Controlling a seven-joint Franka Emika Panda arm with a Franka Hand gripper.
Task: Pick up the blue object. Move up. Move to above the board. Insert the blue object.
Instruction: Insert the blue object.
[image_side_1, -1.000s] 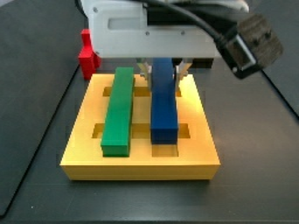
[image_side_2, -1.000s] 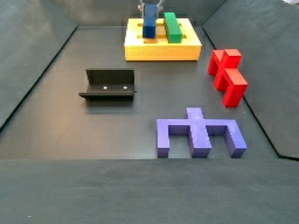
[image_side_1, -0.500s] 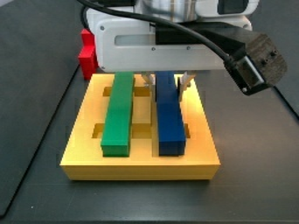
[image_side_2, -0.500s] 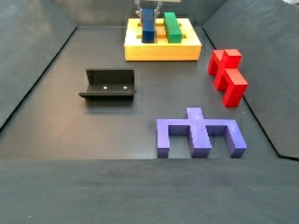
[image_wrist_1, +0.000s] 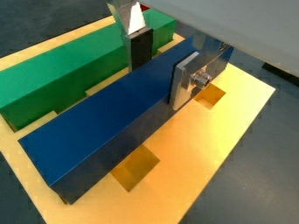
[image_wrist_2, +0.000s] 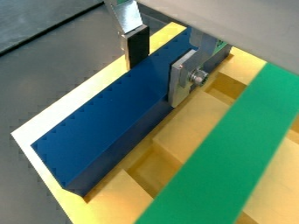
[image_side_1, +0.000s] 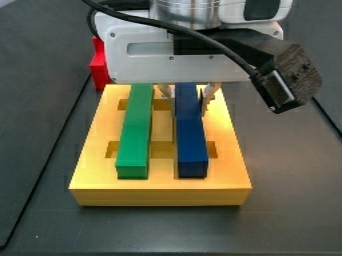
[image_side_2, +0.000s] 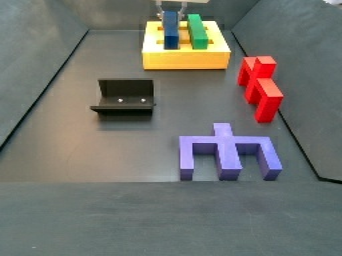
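Note:
The blue object (image_side_1: 193, 135) is held just over the right-hand groove of the yellow-orange board (image_side_1: 160, 190), parallel to the green bar (image_side_1: 135, 125) in the groove beside it. My gripper (image_side_1: 195, 97) is just above the far part of the blue bar, with its fingers on either side of it. In both wrist views the silver plates with dark pads flank the blue bar (image_wrist_1: 105, 122) (image_wrist_2: 105, 131) closely, and the gripper (image_wrist_1: 162, 63) (image_wrist_2: 158, 61) is closed on it. In a side view the board (image_side_2: 185, 60) is at the far end of the floor.
A red block (image_side_2: 261, 85) lies to the right of the floor's middle and also shows behind the board (image_side_1: 98, 60). A purple-blue cross-shaped block (image_side_2: 227, 155) lies near the front. The fixture (image_side_2: 124, 97) stands at the left.
The blue bar has moved down closer to its groove, still held. The fingers are as far apart as before and the gripper has moved down slightly.

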